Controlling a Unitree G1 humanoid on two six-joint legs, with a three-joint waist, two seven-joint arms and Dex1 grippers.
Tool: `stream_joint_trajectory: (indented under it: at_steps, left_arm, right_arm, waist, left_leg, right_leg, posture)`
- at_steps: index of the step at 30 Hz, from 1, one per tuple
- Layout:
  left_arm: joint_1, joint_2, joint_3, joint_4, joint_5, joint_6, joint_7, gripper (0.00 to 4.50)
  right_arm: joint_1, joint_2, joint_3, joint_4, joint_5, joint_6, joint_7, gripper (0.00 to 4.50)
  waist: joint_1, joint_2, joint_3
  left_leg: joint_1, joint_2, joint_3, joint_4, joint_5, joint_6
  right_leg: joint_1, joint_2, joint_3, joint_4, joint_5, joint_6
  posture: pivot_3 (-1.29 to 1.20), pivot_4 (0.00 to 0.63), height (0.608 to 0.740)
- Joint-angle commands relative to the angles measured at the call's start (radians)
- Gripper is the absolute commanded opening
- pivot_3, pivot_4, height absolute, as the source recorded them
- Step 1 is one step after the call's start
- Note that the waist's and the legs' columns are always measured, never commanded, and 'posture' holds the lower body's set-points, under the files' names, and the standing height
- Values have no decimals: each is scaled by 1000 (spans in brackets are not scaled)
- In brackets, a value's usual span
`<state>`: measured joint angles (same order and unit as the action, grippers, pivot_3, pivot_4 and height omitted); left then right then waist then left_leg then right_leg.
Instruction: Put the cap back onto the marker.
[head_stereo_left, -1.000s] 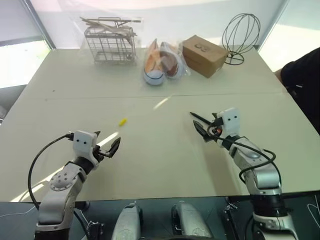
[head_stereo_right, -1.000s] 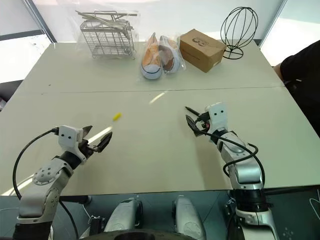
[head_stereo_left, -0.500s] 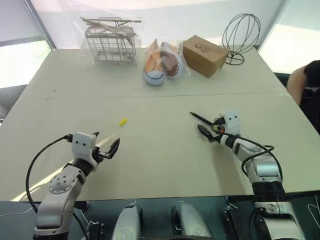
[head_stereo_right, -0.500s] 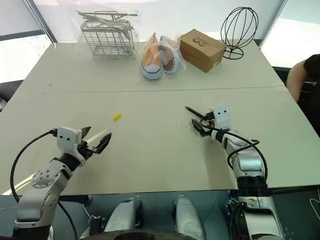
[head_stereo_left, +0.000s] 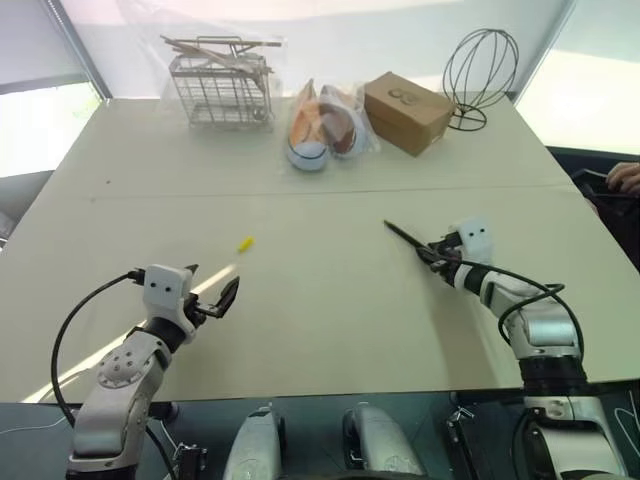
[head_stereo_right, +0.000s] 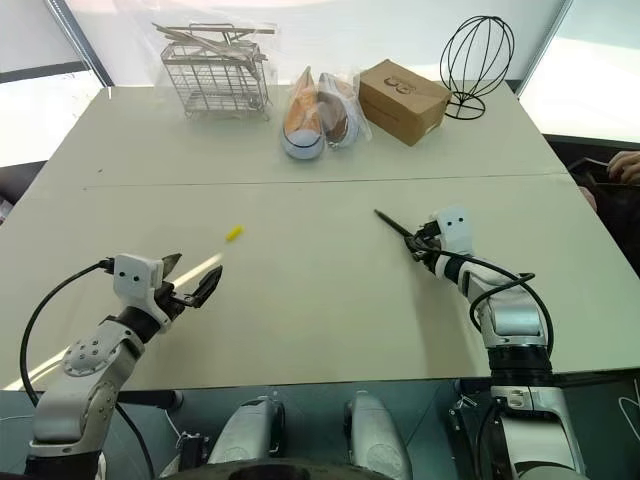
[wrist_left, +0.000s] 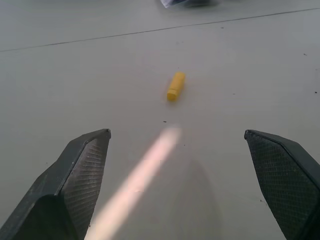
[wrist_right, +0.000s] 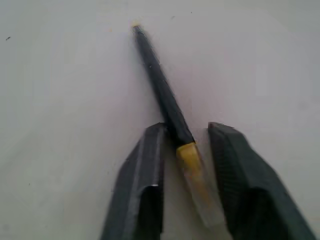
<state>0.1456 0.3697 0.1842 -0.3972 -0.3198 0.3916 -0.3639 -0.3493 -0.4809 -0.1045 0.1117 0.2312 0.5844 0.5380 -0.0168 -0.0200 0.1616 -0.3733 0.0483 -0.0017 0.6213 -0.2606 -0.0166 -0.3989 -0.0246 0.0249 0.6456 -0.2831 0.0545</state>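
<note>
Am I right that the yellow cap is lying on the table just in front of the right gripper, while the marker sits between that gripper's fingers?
Not quite: the cap lies in front of the left gripper, as the left wrist view shows. The rest holds: the marker sits between the fingers of the right gripper, on the table.

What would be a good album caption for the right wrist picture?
The right claw closing around the black marker at its yellow band, on the pale table.

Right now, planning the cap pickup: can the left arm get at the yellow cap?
Probably yes: the cap lies on bare table just ahead of the left gripper, whose fingers are open.
</note>
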Motion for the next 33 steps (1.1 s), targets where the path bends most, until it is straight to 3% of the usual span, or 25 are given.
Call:
stream_joint_trajectory:
  at_steps: [1,16,22,33]
  left_arm:
    - [-11,7,25,-24,-11,-9,-1,4500]
    - [-188,123,55,109,-117,-11,-202,4500]
    - [-279,185,-18,257,-59,-32,-284,4500]
    - [-442,142,-122,547,37,-170,-364,4500]
  right_arm:
    - [19,-9,32,-52,18,26,45,83]
    - [-30,-6,117,-355,70,146,95,83]
    - [-36,7,122,-414,92,191,70,83]
    - [4,-9,88,-527,149,260,40,83]
  waist:
    - [-1,0,0]
    - [4,1,1]
    - [3,1,1]
    - [4,1,1]
  left_leg:
    - [0,0,0,0,0,0]
    - [-1,0,0,0,0,0]
    - [-1,0,0,0,0,0]
    - [-2,0,0,-1,0,0]
  right_leg:
    - [0,0,0,0,0,0]
    - [-1,1,-1,0,0,0]
    - [-1,1,-1,0,0,0]
    - [-3,1,-2,0,2,3]
  posture:
    - [0,150,740]
    - [0,150,740]
    - [0,150,740]
    - [0,150,740]
